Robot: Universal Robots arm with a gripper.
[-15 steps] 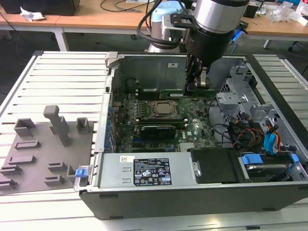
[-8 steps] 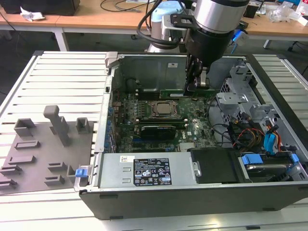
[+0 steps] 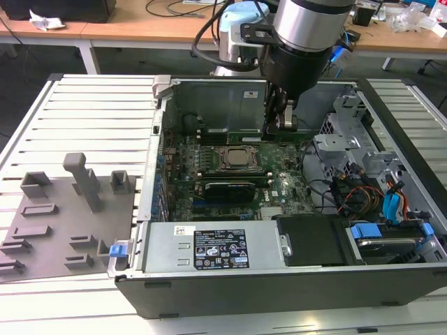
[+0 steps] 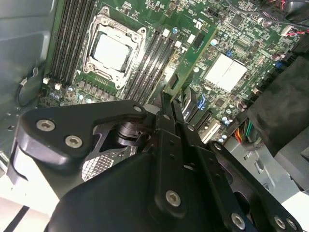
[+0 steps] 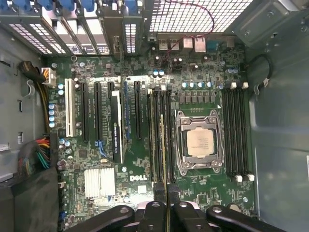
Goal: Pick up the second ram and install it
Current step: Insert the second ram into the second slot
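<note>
Now, RAM held above the slots.
Gripper (image 4: 170,104) pinches the second ram (image 4: 190,60) edge-on above black memory slots (image 5: 161,135) beside the CPU socket (image 5: 199,143).

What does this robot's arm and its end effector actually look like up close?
The arm is a thick silver metal tube with pale blue caps at its joints and black cables looping beside it. It narrows into a black housing that carries the end effector. In the second wrist view the end effector is matte black, built of flat, angular linkage bars joined by round silver screws, tapering to two slim black fingers.
</note>
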